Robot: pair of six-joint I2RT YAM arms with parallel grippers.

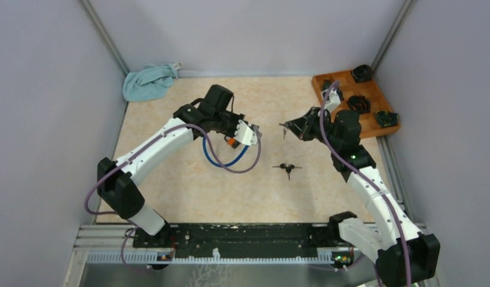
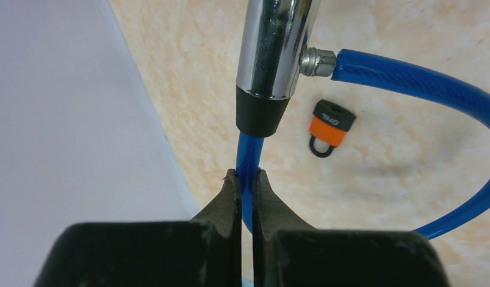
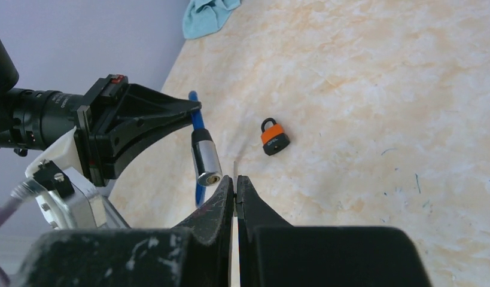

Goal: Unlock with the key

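Over the table (image 1: 188, 191), the chrome lock cylinder (image 3: 205, 156) stood out on its blue cable (image 2: 410, 75). The left tool (image 2: 246, 179) pinched that cable just behind the barrel; judged springy and slick, likely to swing when pushed. The right tool (image 3: 235, 179) was clamped on a thin key (image 3: 235, 166), light and easily twisted, near the keyhole. An orange padlock (image 3: 273, 136) and spare keys (image 1: 288, 168) lay below; cloth (image 1: 148, 81) and tray (image 1: 369, 124) were well apart.

Setting: robotics laboratory test cell. Evidence: left arm (image 1: 152, 149) and right arm (image 1: 368, 182), white-and-black, bolted to a slotted metal rail (image 1: 260, 257) at the table's near edge; plain grey wall panels (image 1: 45, 89) in aluminium posts (image 1: 105, 36) on three sides; beige marbled tabletop (image 1: 188, 191); wooden compartment tray (image 1: 377, 128) at the far right corner; blue cloth (image 1: 148, 82) at the far left corner.
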